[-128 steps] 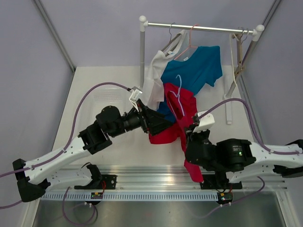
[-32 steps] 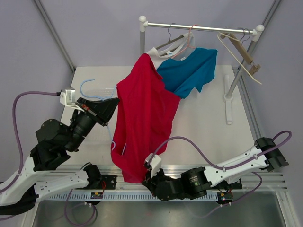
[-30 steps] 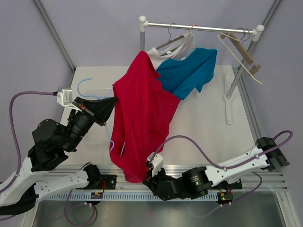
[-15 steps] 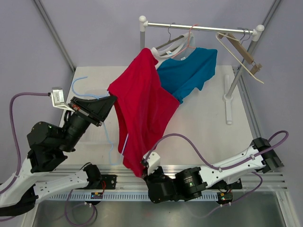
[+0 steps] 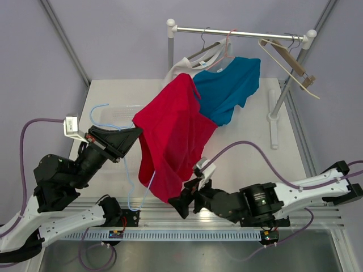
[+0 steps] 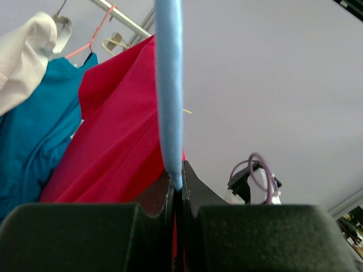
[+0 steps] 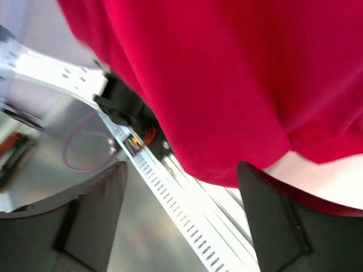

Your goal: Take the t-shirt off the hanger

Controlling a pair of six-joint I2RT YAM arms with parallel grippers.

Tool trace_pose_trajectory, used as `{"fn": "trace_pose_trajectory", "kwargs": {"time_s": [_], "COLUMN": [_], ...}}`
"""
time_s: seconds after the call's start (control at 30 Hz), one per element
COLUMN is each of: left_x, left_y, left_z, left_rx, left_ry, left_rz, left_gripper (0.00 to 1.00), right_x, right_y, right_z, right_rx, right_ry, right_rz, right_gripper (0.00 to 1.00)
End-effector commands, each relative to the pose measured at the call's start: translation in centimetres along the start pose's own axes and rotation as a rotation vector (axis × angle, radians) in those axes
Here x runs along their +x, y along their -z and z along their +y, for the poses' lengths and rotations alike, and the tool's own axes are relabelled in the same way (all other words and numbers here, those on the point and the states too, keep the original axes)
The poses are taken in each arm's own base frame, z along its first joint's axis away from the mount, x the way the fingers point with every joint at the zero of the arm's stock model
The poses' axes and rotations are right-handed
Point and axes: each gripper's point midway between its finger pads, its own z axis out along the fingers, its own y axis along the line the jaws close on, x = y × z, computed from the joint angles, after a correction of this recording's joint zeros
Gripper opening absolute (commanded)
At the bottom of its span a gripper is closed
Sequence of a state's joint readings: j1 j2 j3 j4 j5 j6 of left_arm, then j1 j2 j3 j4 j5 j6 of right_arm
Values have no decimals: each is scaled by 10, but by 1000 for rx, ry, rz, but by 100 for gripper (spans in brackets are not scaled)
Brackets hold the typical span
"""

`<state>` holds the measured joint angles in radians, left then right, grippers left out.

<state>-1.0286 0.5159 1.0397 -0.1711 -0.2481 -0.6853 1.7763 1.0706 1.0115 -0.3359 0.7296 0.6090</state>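
While the left gripper (image 5: 134, 136) clamps the thin light blue hanger (image 5: 101, 109) between its 2 fingers, the red t-shirt (image 5: 176, 133) hangs spread above the middle of the table (image 5: 249, 141). Top view: the gripper lies at 9 o'clock of the shirt, touching its edge; the hanger's hook points toward 10 o'clock, and its wire loops down toward 7 o'clock, meeting the shirt's lower edge. Whether the wire is inside the shirt cannot be told. Left wrist view: the hanger (image 6: 169, 85) rises straight from the closed fingertips, with the shirt (image 6: 113, 153) at 9 o'clock of it. The right gripper (image 5: 184, 204) sits at 6 o'clock of the shirt, just below its hem. Right wrist view: its jaws stand released and wide apart, gripping nothing, and the hem (image 7: 227, 73) hangs above the gap. At 1 o'clock of the red shirt, a blue t-shirt (image 5: 229, 90) and a white garment (image 5: 184, 63) hang from the rail (image 5: 238, 34).
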Motion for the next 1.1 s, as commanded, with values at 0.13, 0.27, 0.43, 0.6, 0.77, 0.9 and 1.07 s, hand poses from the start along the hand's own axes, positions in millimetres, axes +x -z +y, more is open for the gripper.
{"fn": "trace_pose_trajectory", "kwargs": {"time_s": [0.13, 0.27, 0.43, 0.6, 0.77, 0.9, 1.07], "left_x": [20, 26, 23, 25, 25, 22, 23], "left_y": [9, 14, 21, 23, 20, 9, -12], "left_z": [-14, -22, -33, -31, -16, 6, 27], "left_rx": [96, 137, 180, 169, 109, 8, -96], "left_ry": [57, 85, 97, 94, 72, 27, -8], "left_rz": [93, 128, 152, 162, 132, 77, 30], "left_gripper": [0, 0, 0, 0, 0, 0, 0], "right_x": [-56, -82, -101, -109, -93, -75, -76], "right_y": [14, 3, -12, -14, -4, 9, 24], "right_z": [-37, -31, -23, -9, 3, 6, 38], "right_rx": [87, 21, 16, -29, -112, -79, -55], "right_ry": [57, 66, 117, 107, 7, -40, 66], "right_rz": [-157, -212, -245, -255, -162, -87, -68], "right_gripper": [100, 99, 100, 98, 95, 95, 89]}}
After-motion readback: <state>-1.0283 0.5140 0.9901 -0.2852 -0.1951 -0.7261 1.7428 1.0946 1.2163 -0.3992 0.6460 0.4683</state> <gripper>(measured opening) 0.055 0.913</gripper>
